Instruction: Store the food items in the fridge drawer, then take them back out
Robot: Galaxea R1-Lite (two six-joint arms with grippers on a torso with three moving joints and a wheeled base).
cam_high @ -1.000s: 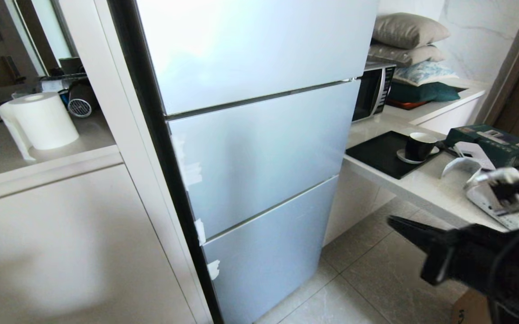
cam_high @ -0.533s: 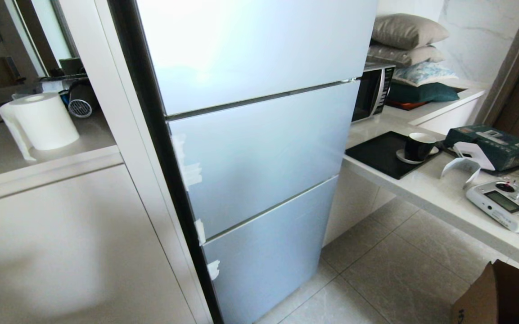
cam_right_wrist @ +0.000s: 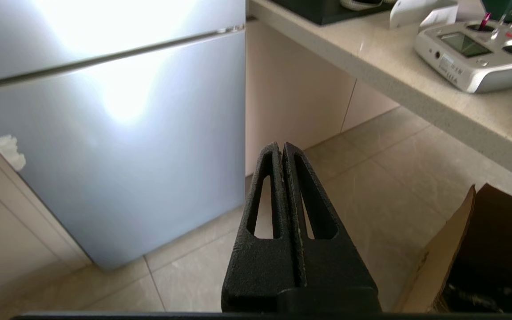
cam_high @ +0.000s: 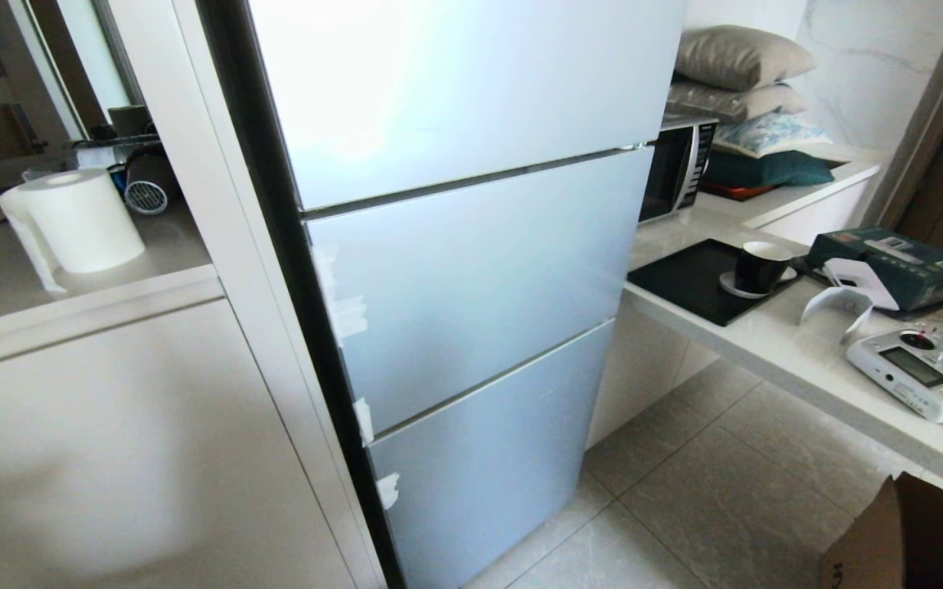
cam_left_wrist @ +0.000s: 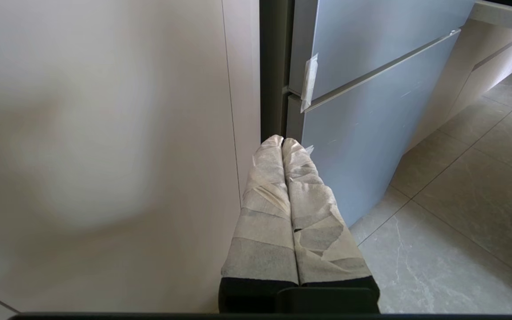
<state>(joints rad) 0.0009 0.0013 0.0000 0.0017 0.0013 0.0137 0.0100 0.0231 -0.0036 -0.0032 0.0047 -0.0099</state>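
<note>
The pale blue-silver fridge [cam_high: 471, 286] stands in front of me with all three flat fronts closed and white tape scraps along its black side edge. The fridge drawer and the food items are hidden. Neither arm shows in the head view. My left gripper [cam_left_wrist: 282, 141], its fingers wrapped in white tape, is shut and empty, pointing at the fridge's [cam_left_wrist: 362, 102] lower left corner beside a beige cabinet. My right gripper [cam_right_wrist: 281, 146], black, is shut and empty, low over the floor tiles by the fridge's [cam_right_wrist: 113, 146] lower right corner.
A beige cabinet [cam_high: 111, 458] with a paper roll [cam_high: 78, 217] flanks the fridge's left. On the right, a counter [cam_high: 765, 343] carries a black tray with a mug [cam_high: 761, 266], a silver remote controller [cam_high: 921, 372], a box and a microwave [cam_high: 675, 168]. A cardboard box [cam_high: 904, 540] sits on the floor.
My right arm, in view at the lower right one second ago, has dropped out of the head view. The fridge and the counter items have not moved.
</note>
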